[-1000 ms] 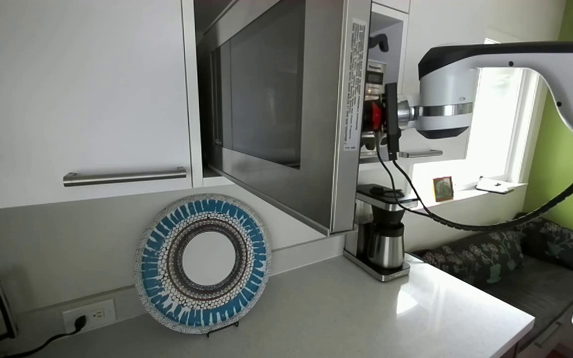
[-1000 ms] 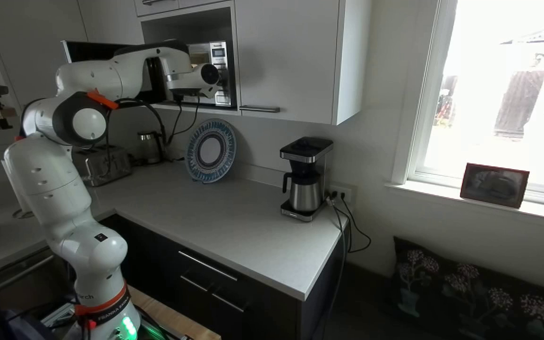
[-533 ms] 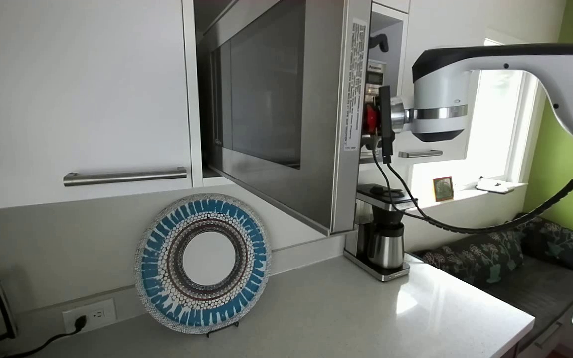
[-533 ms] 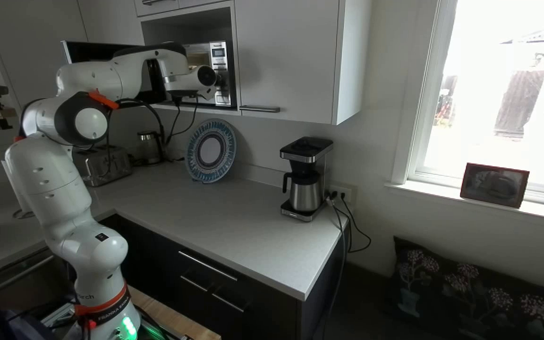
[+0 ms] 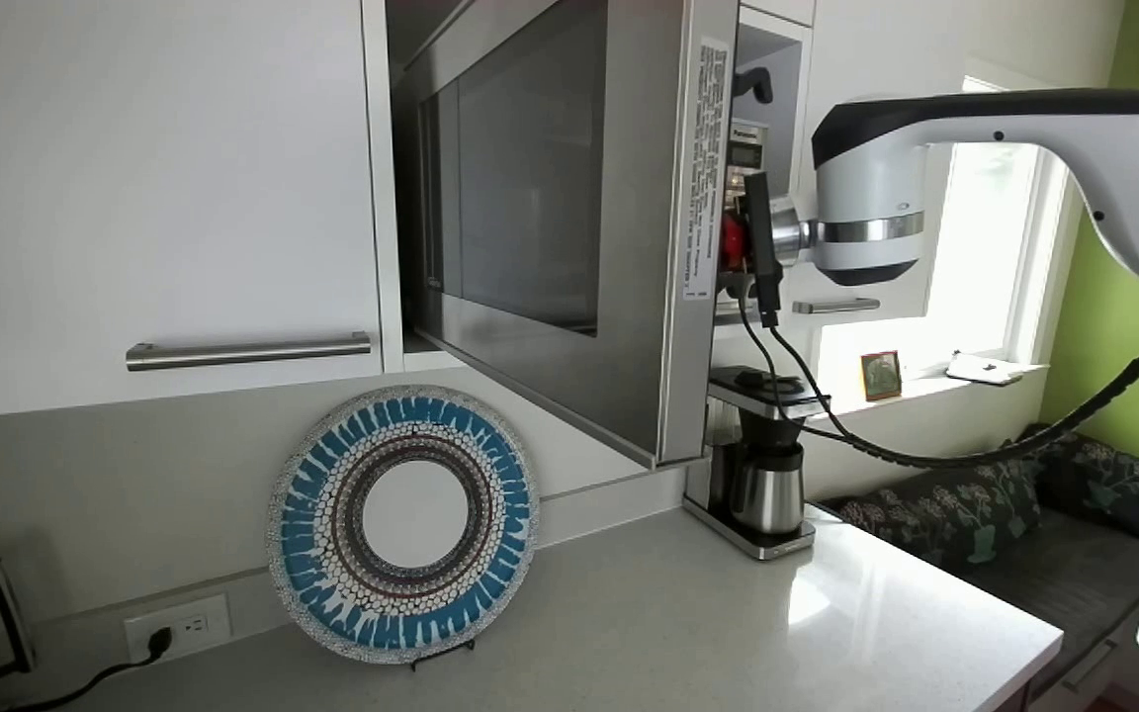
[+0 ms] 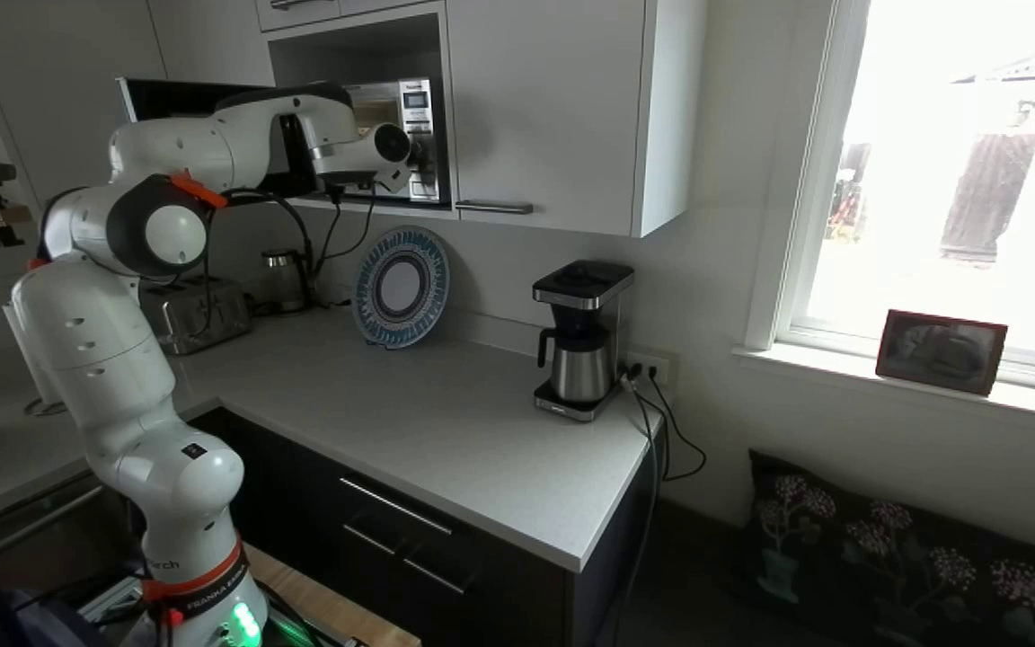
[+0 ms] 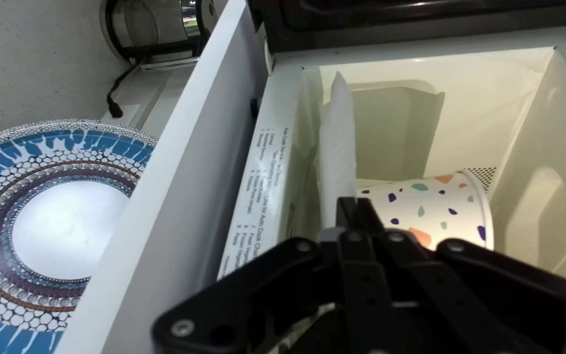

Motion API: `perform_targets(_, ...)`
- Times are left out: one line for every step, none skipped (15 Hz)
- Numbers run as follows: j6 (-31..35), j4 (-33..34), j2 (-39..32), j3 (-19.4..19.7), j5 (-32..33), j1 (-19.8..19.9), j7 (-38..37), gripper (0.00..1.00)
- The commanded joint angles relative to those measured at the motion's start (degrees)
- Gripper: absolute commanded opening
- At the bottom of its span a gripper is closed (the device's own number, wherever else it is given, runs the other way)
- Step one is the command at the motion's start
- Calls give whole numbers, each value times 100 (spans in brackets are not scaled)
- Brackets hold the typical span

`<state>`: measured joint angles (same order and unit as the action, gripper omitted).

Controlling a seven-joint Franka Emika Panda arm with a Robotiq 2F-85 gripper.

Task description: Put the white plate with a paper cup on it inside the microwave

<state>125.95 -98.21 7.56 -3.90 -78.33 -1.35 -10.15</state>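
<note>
1. Fingers (image 7: 347, 214): pressed together, pinching the white plate (image 7: 338, 152) by its near edge.
2. Paper cup (image 7: 425, 209): standing on the plate, inside the open microwave (image 7: 489, 81).
3. Step, as judged: insertion. Next, lower gently, plate level, then release.

Robot arm (image 5: 1103, 163) dipping slightly in both exterior views, edging toward microwave door (image 5: 560, 188); red part (image 5: 734, 243) at wrist (image 5: 871, 232) now seen right at door's edge, black block (image 5: 761, 247) leaning slightly, cables (image 5: 925, 462) shifting along!
</note>
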Motion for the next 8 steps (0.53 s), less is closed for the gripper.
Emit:
perform_targets(303, 10, -21, -51, 313, -59, -364, 0)
perform_targets(380, 21, -36, -66, 399, -63, -441, 0)
perform_targets(453, 34, -51, -78, 440, -71, -491, 0)
perform_targets(532, 57, -73, -92, 554, -77, -568, 0)
perform_targets(604, 72, -88, -103, 620, -86, -607, 0)
perform_targets(673, 95, -106, -118, 741, -90, -672, 0)
perform_targets(728, 115, -122, -125, 814, -103, -724, 0)
perform_targets(789, 137, -139, -132, 886, -113, -771, 0)
